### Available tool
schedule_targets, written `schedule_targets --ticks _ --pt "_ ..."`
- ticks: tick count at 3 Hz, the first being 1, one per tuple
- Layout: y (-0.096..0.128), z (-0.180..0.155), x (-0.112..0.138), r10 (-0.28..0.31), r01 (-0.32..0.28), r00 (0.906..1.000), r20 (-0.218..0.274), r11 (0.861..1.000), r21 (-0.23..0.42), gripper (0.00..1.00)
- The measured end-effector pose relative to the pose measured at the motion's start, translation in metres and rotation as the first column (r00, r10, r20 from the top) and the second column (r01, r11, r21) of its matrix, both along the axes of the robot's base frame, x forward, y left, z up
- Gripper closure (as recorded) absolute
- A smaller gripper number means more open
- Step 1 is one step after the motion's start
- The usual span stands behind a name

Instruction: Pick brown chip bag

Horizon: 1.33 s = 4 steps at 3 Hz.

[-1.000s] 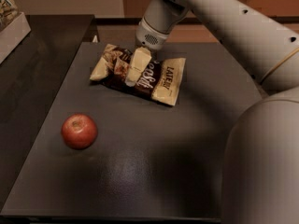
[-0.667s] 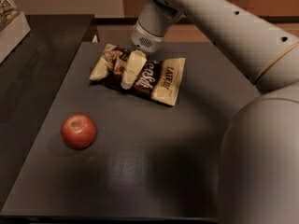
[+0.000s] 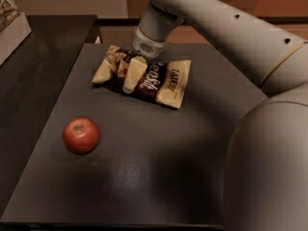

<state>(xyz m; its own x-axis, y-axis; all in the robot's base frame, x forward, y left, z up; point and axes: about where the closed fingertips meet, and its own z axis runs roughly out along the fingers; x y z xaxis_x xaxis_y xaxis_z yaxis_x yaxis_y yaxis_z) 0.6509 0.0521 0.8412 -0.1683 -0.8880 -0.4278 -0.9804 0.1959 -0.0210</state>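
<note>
Your pincer is down over the chip bag end nearer the desk's left edge, the bag lying lengthwise along the far edge; I cannot tell its opening.

Gripper sits down on the left half of the brown chip bag, which lies toward the far side of the dark table. Red apple well apart, front-left.
</note>
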Motion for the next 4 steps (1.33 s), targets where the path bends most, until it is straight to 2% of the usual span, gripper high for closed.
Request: schedule_targets --ticks 2,3,4 --pt "-0.010 0.008 0.005 -0.031 0.030 0.9995 0.010 0.999 0.009 0.64" --pt "-0.019 0.024 0.008 -0.034 0.033 0.9983 0.047 0.999 0.024 0.87" --pt "-0.022 0.055 0.008 0.001 -0.007 0.9930 0.118 0.999 0.047 1.00"
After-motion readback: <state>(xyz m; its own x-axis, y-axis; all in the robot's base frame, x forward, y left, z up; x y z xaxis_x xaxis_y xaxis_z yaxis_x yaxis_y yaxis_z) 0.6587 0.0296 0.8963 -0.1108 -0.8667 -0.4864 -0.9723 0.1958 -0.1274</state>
